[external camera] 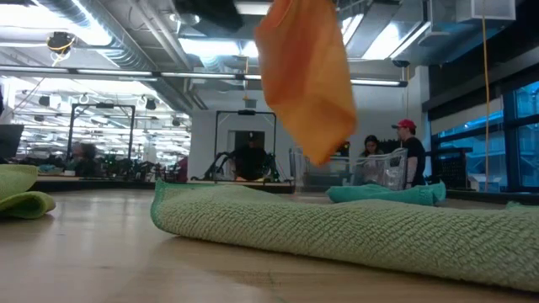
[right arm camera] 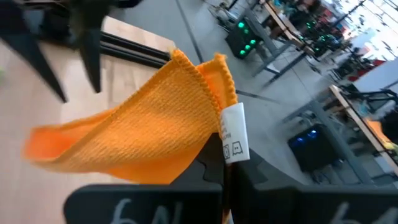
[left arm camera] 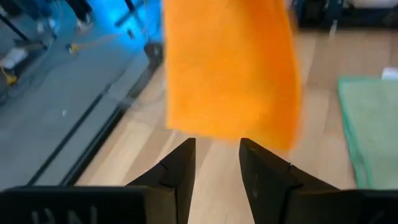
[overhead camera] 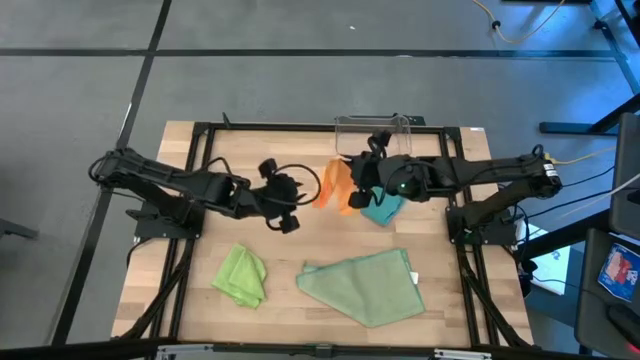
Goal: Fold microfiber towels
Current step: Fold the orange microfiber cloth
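The right gripper (right arm camera: 222, 177) is clamped tight on one corner of the orange towel (right arm camera: 137, 134), next to its white care label (right arm camera: 234, 138). The cloth hangs clear of the table (overhead camera: 300, 250), draped away from the closed fingers toward the left arm.

The left gripper (left arm camera: 216, 165) stands just short of the hanging orange towel, fingers parted, nothing between them. The free lower edge of the cloth is directly ahead of its fingertips (left arm camera: 185, 149).

Handling, as a judgement: the towel is light, soft and limp. It sags under its own weight and does not hold a shape, so a single grip leaves it swinging. The nap should give good friction; slipping is unlikely, but bunching is likely. The best second hold is the free corner or hem opposite the held corner, taken in a shallow pinch, so the cloth can be spread flat between both grippers.

Just beneath and beside the right gripper, the teal towel (overhead camera: 382, 210) lies crumpled on the table. Beyond the right gripper, at the table's far edge, stands the clear bin (overhead camera: 372, 127).

Farther from both grippers, toward the near edge, the pale sage towel (overhead camera: 365, 285) lies loosely spread, and the lime towel (overhead camera: 241, 275) lies bunched, well apart from it on the left arm's side.
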Controlling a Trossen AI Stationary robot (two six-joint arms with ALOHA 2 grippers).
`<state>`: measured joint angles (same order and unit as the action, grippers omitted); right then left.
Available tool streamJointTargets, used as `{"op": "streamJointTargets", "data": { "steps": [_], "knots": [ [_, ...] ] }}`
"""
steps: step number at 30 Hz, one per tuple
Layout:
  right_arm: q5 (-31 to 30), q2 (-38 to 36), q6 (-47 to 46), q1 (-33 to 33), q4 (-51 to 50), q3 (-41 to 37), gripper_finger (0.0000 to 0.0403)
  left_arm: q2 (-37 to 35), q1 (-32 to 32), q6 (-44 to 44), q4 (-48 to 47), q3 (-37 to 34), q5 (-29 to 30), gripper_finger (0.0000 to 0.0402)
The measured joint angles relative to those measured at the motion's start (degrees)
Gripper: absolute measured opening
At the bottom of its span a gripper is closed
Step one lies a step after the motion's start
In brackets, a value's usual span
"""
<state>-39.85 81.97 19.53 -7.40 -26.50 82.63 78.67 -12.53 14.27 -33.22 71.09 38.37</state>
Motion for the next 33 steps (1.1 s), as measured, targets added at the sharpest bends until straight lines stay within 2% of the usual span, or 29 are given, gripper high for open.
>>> {"op": "streamJointTargets", "data": {
  "steps": [5, 11, 18, 23, 29, 33],
  "knots": [
    [-2.3, 0.0, 0.0, 0.1, -0.7, 0.0, 0.0002, 0.7, 0.0, -2.5, 1.9, 0.0, 0.6, 0.0137],
    [-2.6, 0.0, 0.3, 0.3, -0.4, 0.0, 0.0002, 1.9, 1.1, 0.4, 2.1, 0.0, -1.9, 0.0197],
    [-2.6, 0.0, 0.7, 0.9, 2.0, 0.0, 0.0002, 6.6, 2.2, -1.6, 3.0, 0.0, -1.4, 0.0250],
    [-2.6, 0.0, 2.3, 0.9, 2.9, 0.0, 0.0002, 9.1, 1.7, -3.4, 5.5, 0.0, -0.8, 0.0265],
    [-2.6, 0.0, 2.4, 0.9, 2.8, 0.0, 0.0002, 9.4, 0.7, -8.5, 10.6, 0.0, 6.7, 0.0268],
    [-2.6, 0.0, 2.4, 0.9, 2.8, 0.0, 0.0002, 9.4, 0.3, -10.9, 14.1, 0.0, 7.9, 0.0268]
  ]
}}
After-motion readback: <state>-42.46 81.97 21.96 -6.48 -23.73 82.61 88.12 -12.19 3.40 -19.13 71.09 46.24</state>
